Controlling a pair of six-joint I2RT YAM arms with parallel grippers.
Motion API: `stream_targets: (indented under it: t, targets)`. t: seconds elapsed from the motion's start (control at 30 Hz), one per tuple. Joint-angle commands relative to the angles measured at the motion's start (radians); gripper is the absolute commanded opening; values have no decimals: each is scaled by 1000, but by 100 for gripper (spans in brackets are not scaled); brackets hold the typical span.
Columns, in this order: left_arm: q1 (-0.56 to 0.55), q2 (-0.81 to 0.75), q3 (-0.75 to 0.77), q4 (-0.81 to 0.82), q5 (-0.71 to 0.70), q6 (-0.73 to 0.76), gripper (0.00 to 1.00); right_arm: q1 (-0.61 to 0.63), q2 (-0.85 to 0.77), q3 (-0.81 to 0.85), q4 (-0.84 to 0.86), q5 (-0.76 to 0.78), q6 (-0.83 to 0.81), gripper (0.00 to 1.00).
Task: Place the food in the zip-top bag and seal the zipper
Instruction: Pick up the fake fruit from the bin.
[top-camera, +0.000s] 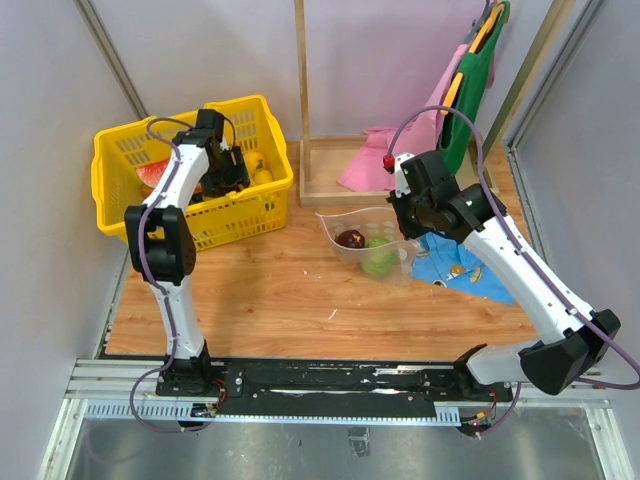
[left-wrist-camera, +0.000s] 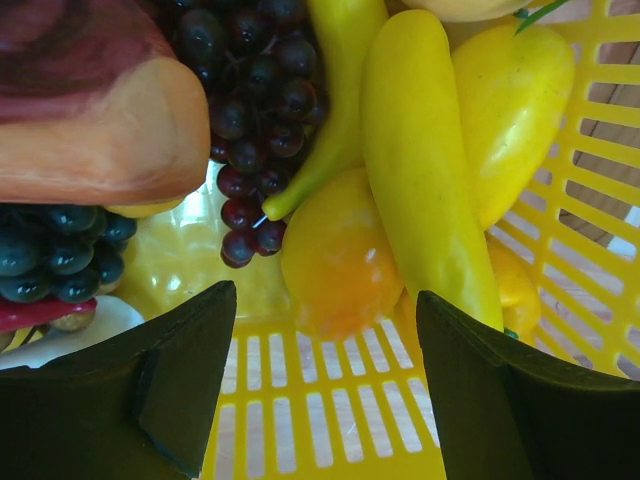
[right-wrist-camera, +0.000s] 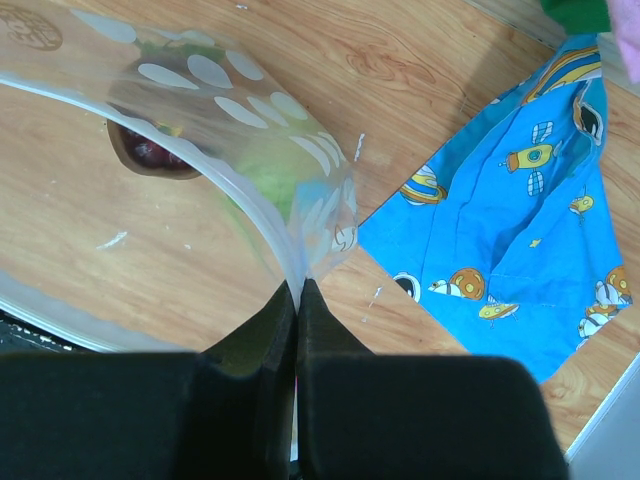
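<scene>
The right end effector (right-wrist-camera: 297, 290) has its two fingers pressed together on a corner of the zip-top bag (right-wrist-camera: 215, 90), pinching the clear film at the rim. From that pinch the zipper (right-wrist-camera: 225, 185) runs away as a white strip, curving up and to the left in the right wrist view. The mouth gapes wide rather than lying flat. In the top view the bag's long axis lies roughly left to right across the surface (top-camera: 270, 290), with the held corner at its right end.

Inside the bag sit the dark purple piece (top-camera: 350, 239) and the green round one (top-camera: 378, 262), just beside each other. The blue patterned cloth (top-camera: 465, 265) lies flat next to the bag on its right.

The left end effector (left-wrist-camera: 325, 300) is spread wide and holds nothing. It hangs inside the yellow basket (top-camera: 120, 150), well apart from the bag. Between and just beyond its fingers is the orange (left-wrist-camera: 335, 255). The banana (left-wrist-camera: 425, 170) touches the orange; its long axis points away from the fingers, and its near end is by the right finger. The yellow pepper (left-wrist-camera: 515, 110) lies alongside it, and dark grapes (left-wrist-camera: 255, 100) lie on the other side.
</scene>
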Motion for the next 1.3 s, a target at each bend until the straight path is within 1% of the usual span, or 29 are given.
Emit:
stream_targets:
  t: [0.0,0.17,0.43,0.77,0.93,1.07,1.17,1.27]
  targets:
    - [5,40,5,30,45,16,76,9,-21,-16,1,9,-2,1]
    - [5,75,-27,53,74,17,77,10,-17,-18,1,4,-2,1]
    - [5,113,-79,89,138,17,84,10,-11,-18,4,-5,1,1]
    - [5,164,-141,157,116,35,89,9,-8,-30,10,-19,8,1]
    - [5,179,-164,189,111,41,90,10,-2,-35,14,-31,11,1]
    - [5,169,-173,189,99,45,85,10,-1,-35,14,-34,13,1]
    - [5,120,-187,192,89,45,74,10,-3,-33,14,-32,13,1]
    - [5,61,-197,197,78,42,58,9,-3,-28,14,-31,13,1]
